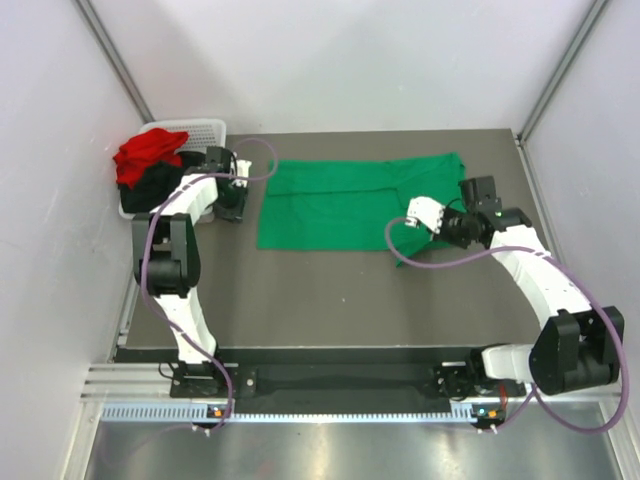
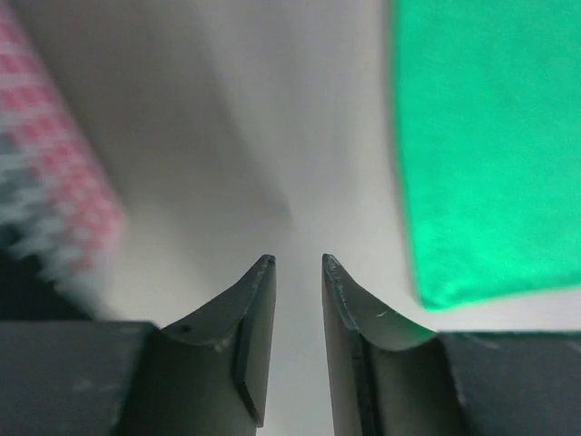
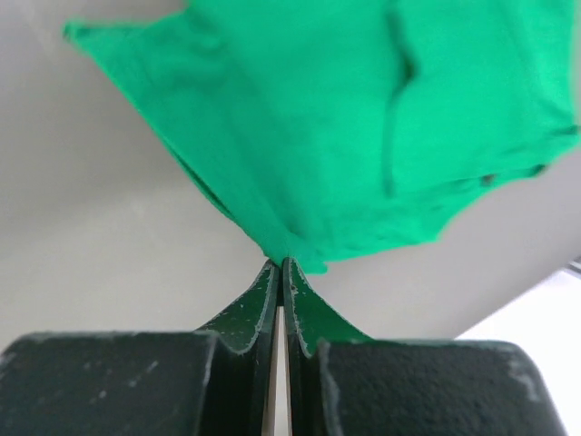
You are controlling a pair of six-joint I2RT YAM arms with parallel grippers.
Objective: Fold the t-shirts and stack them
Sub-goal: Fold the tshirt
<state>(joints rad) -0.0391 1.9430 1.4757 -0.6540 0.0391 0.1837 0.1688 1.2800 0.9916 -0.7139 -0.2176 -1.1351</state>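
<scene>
Locate the table (image 1: 340, 300): its dark top carries all items. The green t-shirt (image 1: 340, 205) lies spread flat across the middle of the far half, its long side running left to right.

The white basket (image 1: 205, 128) stands at the far left corner, well apart from the green cloth. The red t-shirt (image 1: 148, 155) is heaped in the basket and spills over its left rim. The black t-shirt (image 1: 155, 188) lies bunched just under the red one, at the basket's near side.

Check the right gripper (image 3: 282, 263): its jaws are pressed together on a pinch of the green t-shirt near its right end, and the cloth rises to a peak at the fingertips.

Check the left gripper (image 2: 298, 262): its jaws stand a narrow gap apart and hold nothing. It sits over bare table between the basket and the green t-shirt's left edge.
</scene>
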